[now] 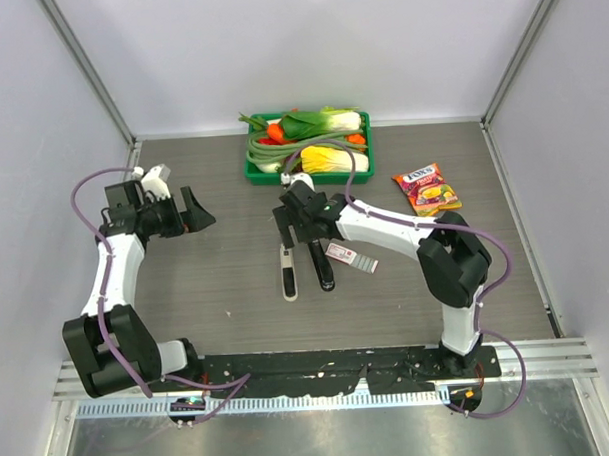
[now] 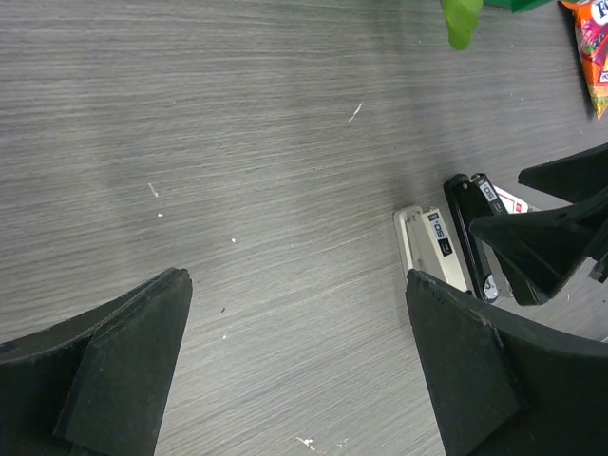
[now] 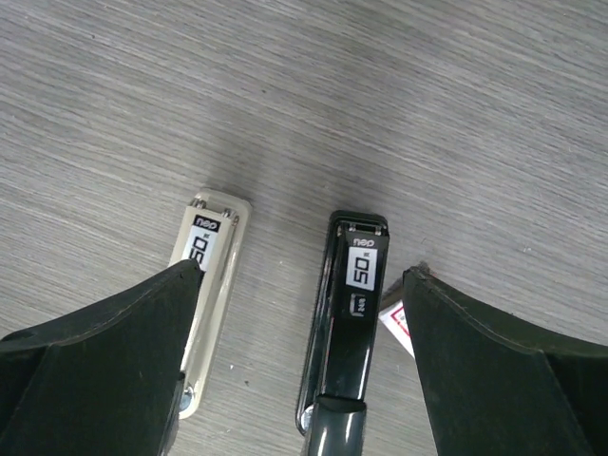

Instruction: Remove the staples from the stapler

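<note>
- White stapler [image 1: 288, 274] flat on the table, just beside black stapler [image 1: 322, 264]; staples not visible, presumably inside.
- Right gripper [image 1: 297, 231] above both staplers, fingers spread wide, holding nothing.
- Left gripper [image 1: 194, 210] well apart to the left, fingers wide, empty.
- Best centred over the white body before descending; otherwise risk of catching the black one.
- Grip across the narrow sides, leaving the rail free.

Table [image 1: 217, 291]: dark grey wood-grain top, fine pale specks visible in wrist views. Plain pale walls on three sides: back wall [image 1: 308, 48], left wall [image 1: 27, 168], right wall [image 1: 582, 148]. Aluminium posts [image 1: 89, 70] slant up at both back corners. Aluminium rail [image 1: 549, 352] along near edge, brushed steel sheet [image 1: 322, 438] below. Light even, shadows soft.
</note>
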`<state>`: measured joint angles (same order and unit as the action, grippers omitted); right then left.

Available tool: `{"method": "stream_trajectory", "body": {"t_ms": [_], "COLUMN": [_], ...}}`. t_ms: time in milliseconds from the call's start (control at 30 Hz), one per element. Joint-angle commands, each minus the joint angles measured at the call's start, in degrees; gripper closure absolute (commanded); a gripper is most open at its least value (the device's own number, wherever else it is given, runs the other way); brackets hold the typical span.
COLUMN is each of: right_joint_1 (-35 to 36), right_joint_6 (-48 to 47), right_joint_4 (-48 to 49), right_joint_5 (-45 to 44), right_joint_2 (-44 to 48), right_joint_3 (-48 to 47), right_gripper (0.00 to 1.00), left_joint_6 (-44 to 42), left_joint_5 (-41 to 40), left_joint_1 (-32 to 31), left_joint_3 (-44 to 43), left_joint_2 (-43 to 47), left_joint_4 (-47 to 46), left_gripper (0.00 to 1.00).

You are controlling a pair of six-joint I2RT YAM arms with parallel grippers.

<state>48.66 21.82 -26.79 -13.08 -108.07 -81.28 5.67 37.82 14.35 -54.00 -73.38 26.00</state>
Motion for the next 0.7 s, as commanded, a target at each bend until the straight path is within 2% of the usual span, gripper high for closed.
{"method": "stream_trajectory", "body": {"t_ms": [0,233,667], "right_joint_1": [3.97,9.08,11.71], "right_joint_6": [1.73,4.10,7.26], "right_joint_4": [-3.71,-6.34,-8.20], "right_joint_5": [-6.23,-7.93,-4.85], "right_joint_2": [-1.43,-2.58,-3.20], "right_joint_3": [-4.85,-6.44,-5.21], "right_gripper": [0.08,0.14,0.27], "left_joint_6": [0.22,-0.93,-1.98], "left_joint_5": [1.73,0.85,-0.38], "left_joint_1": [0.06,0.06,0.06], "left_joint_3": [1.09,1.70,2.49], "left_joint_2": [1.84,2.98,5.44], "left_joint_4": [-2.09,-0.95,0.28], "left_gripper": [0.00,0.00,0.00]}}
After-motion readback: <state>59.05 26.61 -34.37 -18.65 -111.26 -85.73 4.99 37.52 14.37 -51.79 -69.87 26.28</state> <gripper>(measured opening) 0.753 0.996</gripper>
